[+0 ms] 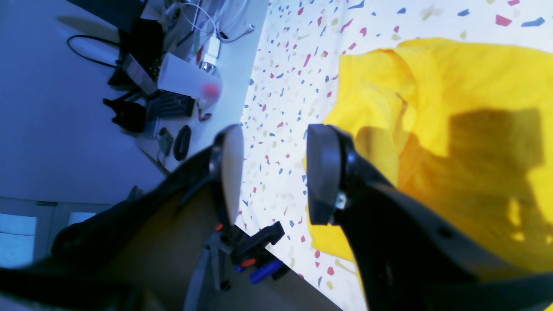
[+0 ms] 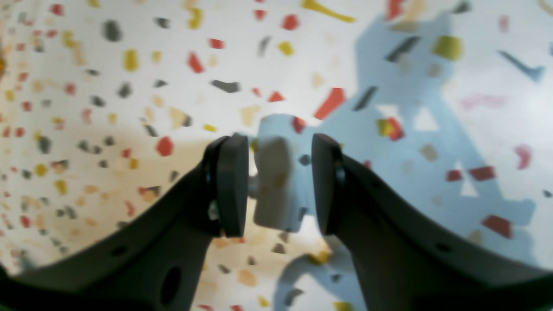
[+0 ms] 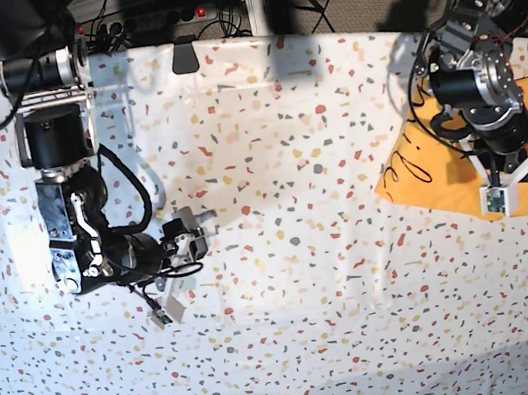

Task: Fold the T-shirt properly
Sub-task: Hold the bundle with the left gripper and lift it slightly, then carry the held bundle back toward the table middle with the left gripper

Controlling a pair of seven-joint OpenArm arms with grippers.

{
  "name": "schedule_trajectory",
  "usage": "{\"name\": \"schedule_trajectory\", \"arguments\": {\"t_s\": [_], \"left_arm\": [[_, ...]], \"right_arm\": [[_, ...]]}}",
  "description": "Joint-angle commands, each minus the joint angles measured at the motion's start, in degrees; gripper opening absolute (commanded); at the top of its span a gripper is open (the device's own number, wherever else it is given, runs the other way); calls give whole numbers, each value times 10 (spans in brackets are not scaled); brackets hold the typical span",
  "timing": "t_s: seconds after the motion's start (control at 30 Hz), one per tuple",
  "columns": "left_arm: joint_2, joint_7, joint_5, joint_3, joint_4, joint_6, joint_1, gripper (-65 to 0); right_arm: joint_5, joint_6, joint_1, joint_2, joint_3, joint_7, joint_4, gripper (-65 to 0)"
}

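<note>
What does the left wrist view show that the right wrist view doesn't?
Only the left wrist view shows the yellow T-shirt lying rumpled on the cloth, plus a cluttered desk beyond the table's edge. Only the right wrist view shows the right pincer, open and empty, casting a shadow on bare cloth. Both share the confetti-speckled tablecloth and a pair of dark jaws standing apart; the left pincer grips nothing either.

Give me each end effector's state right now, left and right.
Left end effector: open, holding nothing, beside the T-shirt.
Right end effector: open, empty, over the speckled tablecloth.
</note>
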Motion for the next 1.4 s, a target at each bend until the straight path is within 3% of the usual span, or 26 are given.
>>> {"name": "schedule_trajectory", "arguments": {"t_s": [0.0,0.1,0.17,0.37,0.47,0.6,0.7,0.83,0.9,0.97,1.07,1.23,1.37], "left_arm": [[-7,-5,14,-4,10,7,-9,-415],[-7,-28,-46,-4,10,30,-9,-415],[-4,-75,-120,-4,10,16,-10,-415],[46,-140,-266,-4,7,-66,-11,-416],[52,-163,-250,-4,-28,-71,-13,-415],[52,-162,-228,-17,-136,-59,-18,-415],[52,-145,-196,-34,-198,-30,-25,-415],[52,-121,-125,-43,-189,5,-26,-415],[52,-122,-135,-43,-183,14,-25,-415],[52,-140,-183,-43,-183,11,-24,-415],[58,-182,-256,-43,-196,-26,-24,-416],[93,-227,-298,-43,-288,-71,-46,-415],[138,-235,-369,-43,-394,-158,-100,-416]], "right_arm": [[29,7,17,3,1,3,10,-406],[143,7,18,-4,0,-26,10,-406],[202,7,21,-23,0,-49,10,-406],[185,7,41,-97,-19,-55,10,-406],[172,7,47,-113,-66,-55,10,-406],[172,7,46,-111,-121,-54,10,-406],[173,7,46,-111,-137,-42,10,-406],[165,7,46,-111,-138,-39,10,-406],[157,7,46,-111,-138,-40,10,-406],[158,7,46,-111,-138,-40,10,-406],[158,7,46,-111,-138,-40,10,-406],[160,7,46,-111,-138,-55,10,-406],[160,7,43,-111,-138,-54,10,-406]]}}
